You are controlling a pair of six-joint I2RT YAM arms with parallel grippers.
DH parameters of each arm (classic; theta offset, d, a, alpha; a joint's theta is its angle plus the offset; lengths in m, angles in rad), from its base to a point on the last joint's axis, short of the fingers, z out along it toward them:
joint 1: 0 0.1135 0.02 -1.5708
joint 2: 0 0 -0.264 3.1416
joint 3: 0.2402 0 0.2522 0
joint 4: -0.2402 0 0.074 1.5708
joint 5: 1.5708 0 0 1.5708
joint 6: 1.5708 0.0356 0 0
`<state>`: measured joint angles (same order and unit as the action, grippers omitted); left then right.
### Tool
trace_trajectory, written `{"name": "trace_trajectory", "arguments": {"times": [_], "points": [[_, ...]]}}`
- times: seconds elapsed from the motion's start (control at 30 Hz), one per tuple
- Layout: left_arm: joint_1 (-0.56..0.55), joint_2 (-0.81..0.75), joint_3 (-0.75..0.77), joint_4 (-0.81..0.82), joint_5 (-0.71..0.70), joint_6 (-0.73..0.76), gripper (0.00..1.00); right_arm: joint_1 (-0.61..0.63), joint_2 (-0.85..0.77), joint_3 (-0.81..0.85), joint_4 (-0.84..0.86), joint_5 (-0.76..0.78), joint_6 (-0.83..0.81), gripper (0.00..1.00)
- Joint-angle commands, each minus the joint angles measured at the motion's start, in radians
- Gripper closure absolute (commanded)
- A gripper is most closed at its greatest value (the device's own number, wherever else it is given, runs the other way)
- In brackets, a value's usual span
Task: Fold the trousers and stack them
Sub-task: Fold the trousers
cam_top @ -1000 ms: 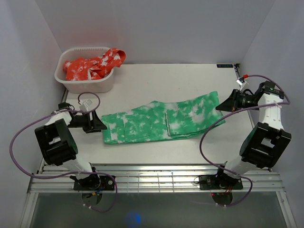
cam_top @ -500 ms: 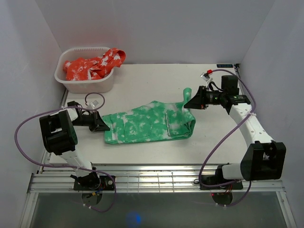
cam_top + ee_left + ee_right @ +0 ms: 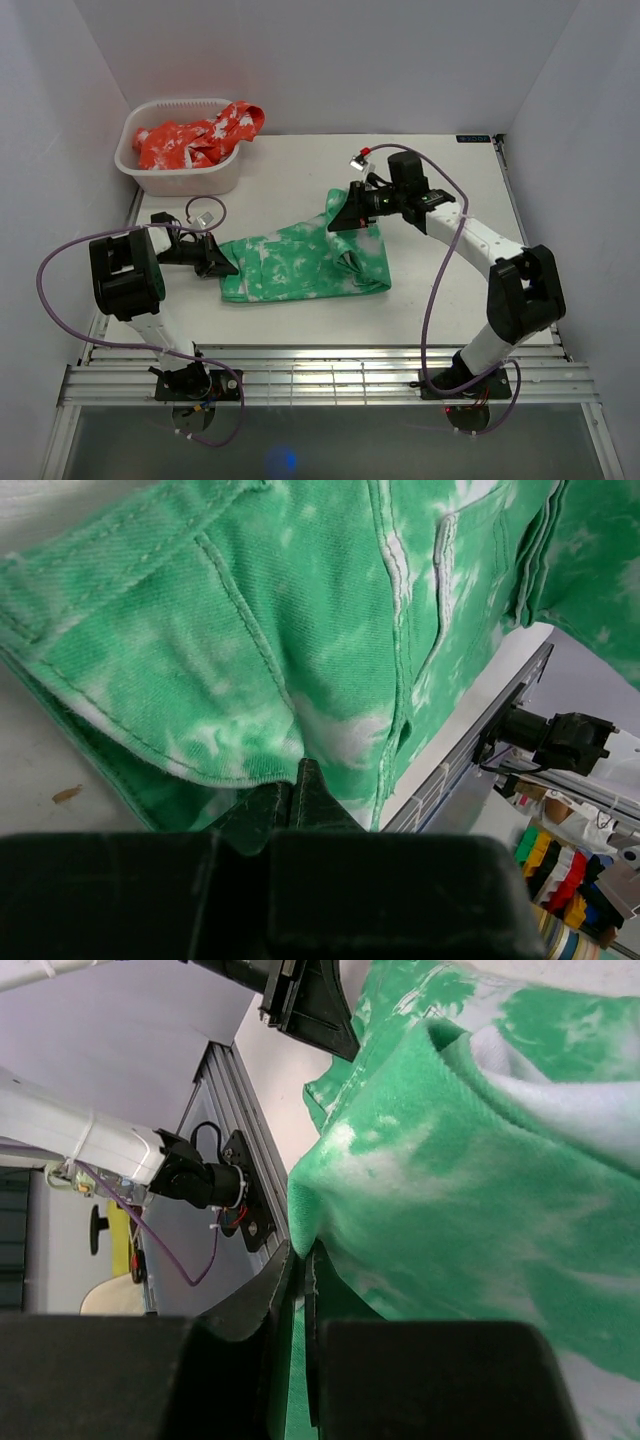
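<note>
Trousers (image 3: 290, 268) of bright green cloth with white blotches lie on the white table (image 3: 450, 190), a little left of the centre of the top view. Their left part is flat on the table. The right part is raised and bent over toward the left, so the cloth makes a loop at the right end. The right gripper (image 3: 338, 222) holds this raised end above the middle of the trousers, its fingers pressed together with green cloth pinched between them. The left gripper (image 3: 224, 268) is low at the left edge of the trousers, with its fingers closed on the border of the cloth there. In the upper left corner stands a white basket (image 3: 128, 160) with a red-and-white garment (image 3: 195, 140) inside, and one part of it hangs over the right rim.
</note>
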<state>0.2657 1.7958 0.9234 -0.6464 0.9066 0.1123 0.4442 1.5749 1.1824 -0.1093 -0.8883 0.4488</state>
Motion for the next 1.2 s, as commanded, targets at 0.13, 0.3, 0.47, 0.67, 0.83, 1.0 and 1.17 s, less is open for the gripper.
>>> {"name": "trace_trajectory", "arguments": {"times": [0.13, 0.3, 0.47, 0.67, 0.83, 1.0, 1.17], "points": [[-0.013, 0.007, -0.014, 0.037, 0.052, -0.039, 1.00, 0.161, 0.140, 0.209, 0.042, 0.049, 0.010, 0.92], [-0.014, 0.008, -0.020, 0.057, 0.058, -0.060, 1.00, 0.251, 0.241, 0.276, 0.037, 0.066, 0.014, 0.92], [-0.014, 0.027, -0.024, 0.059, 0.083, -0.063, 1.00, 0.307, 0.306, 0.328, 0.053, 0.110, 0.053, 0.92], [-0.022, 0.031, -0.028, 0.060, 0.092, -0.062, 1.00, 0.320, 0.369, 0.361, 0.097, 0.127, 0.103, 0.92], [-0.025, 0.034, -0.034, 0.070, 0.103, -0.071, 1.00, 0.356, 0.428, 0.420, 0.097, 0.138, 0.114, 0.92], [-0.025, 0.039, -0.037, 0.074, 0.110, -0.074, 1.00, 0.389, 0.476, 0.459, 0.158, 0.147, 0.152, 0.92], [-0.028, 0.039, -0.040, 0.074, 0.114, -0.076, 1.00, 0.409, 0.519, 0.482, 0.161, 0.150, 0.157, 0.92]]}}
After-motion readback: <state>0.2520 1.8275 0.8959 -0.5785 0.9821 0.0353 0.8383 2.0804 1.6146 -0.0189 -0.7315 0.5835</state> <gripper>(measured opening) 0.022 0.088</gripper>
